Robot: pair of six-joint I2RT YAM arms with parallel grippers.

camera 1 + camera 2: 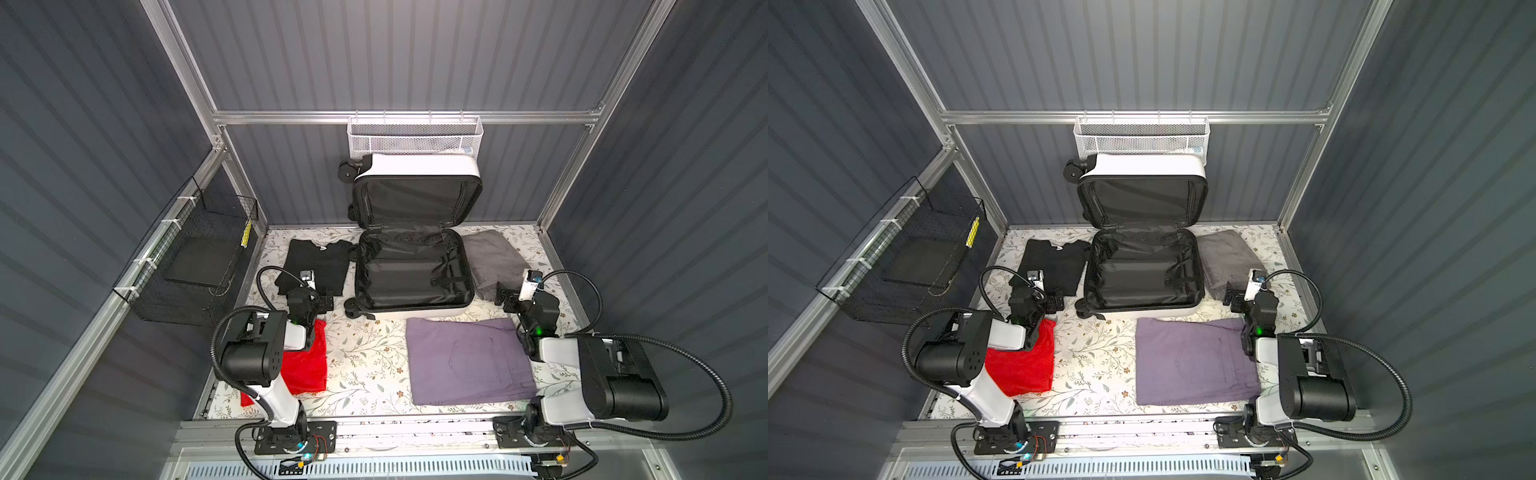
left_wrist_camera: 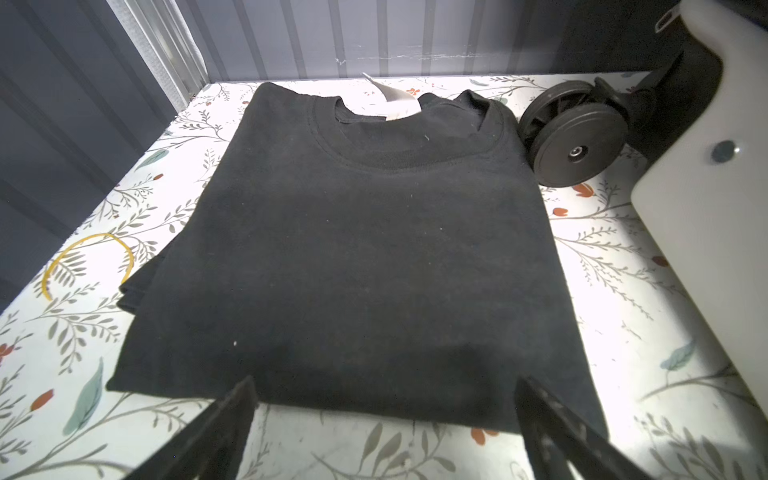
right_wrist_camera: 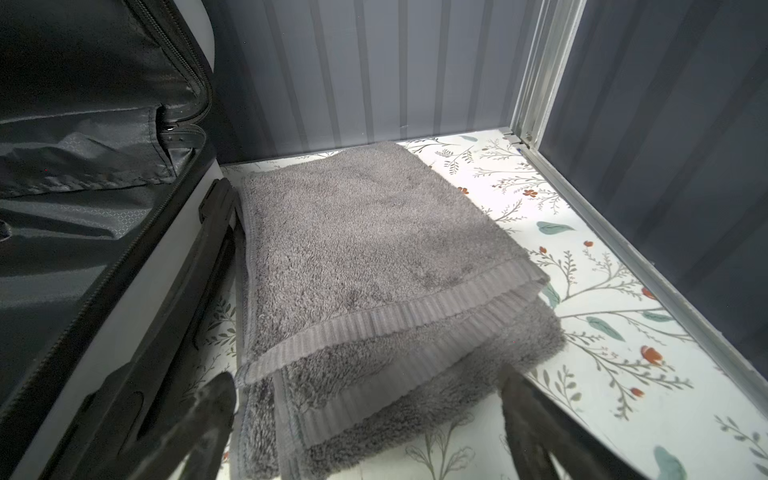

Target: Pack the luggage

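The luggage [image 1: 424, 312] [image 1: 1154, 312] lies open at the back middle, its black lining bare and its lid [image 1: 419, 164] leaning on the rear wall. A folded black shirt [image 1: 318, 262] [image 2: 353, 249] lies left of it, a folded grey towel [image 1: 492, 257] [image 3: 365, 249] right of it. My left gripper [image 1: 326, 300] [image 2: 386, 386] is open at the shirt's near edge, low over the table. My right gripper [image 1: 505, 296] [image 3: 365, 382] is open, its fingers either side of the towel's near end. Neither holds anything.
Folded purple trousers [image 1: 465, 361] lie front right and a red cloth [image 1: 305, 365] front left, partly under the left arm. A white mesh basket [image 1: 415, 139] hangs on the rear rail, a black wire basket [image 1: 195, 257] on the left wall. A suitcase wheel [image 2: 577, 141] sits beside the shirt.
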